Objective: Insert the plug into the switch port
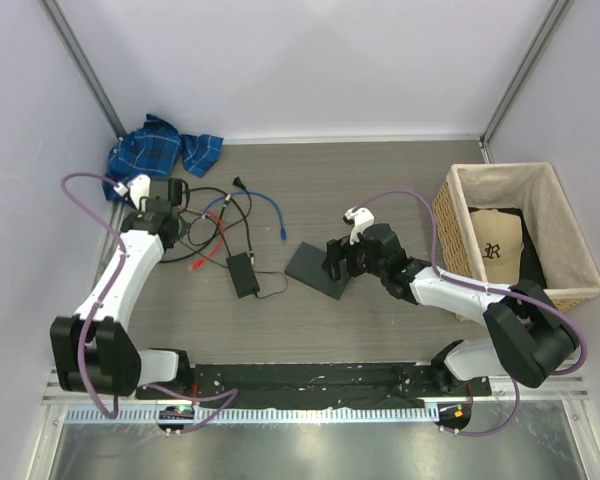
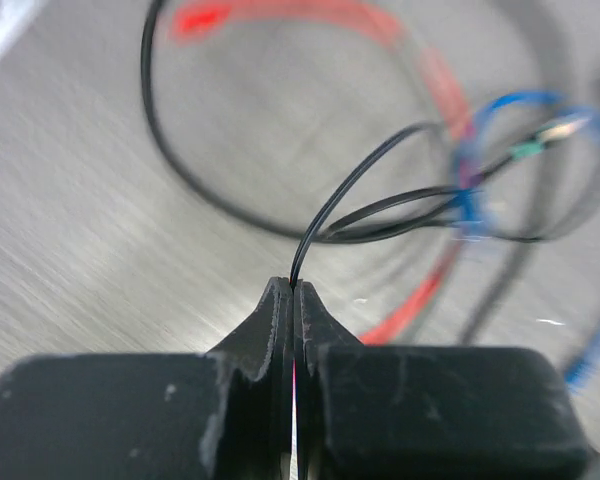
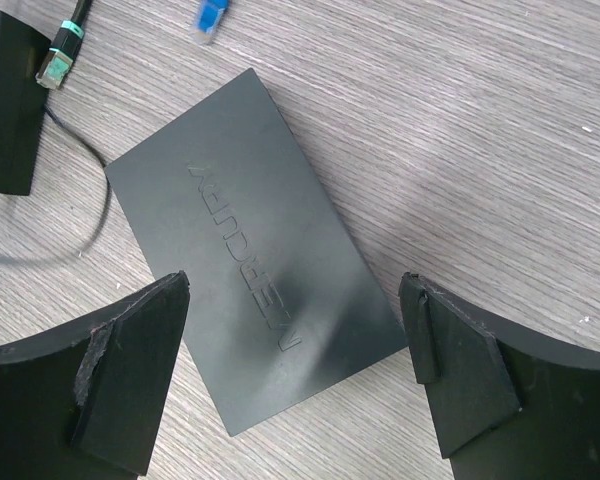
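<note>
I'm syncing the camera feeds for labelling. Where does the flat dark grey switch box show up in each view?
Top external: switch box mid-table, just left of the right gripper.
Left wrist: not in it; only cables and a pinched thin black cord.
Right wrist: fills the centre, between the open fingers.
Shared landmark: black adapter brick, left of the box from above, top-left corner at the right wrist.

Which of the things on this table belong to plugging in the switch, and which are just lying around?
In the job: switch, thin black cord pinched in the shut left gripper, black adapter brick, open right gripper above the switch.

Lying about: blue plaid cloth, wicker basket with a tan cap in it, red cable, blue cable.
</note>
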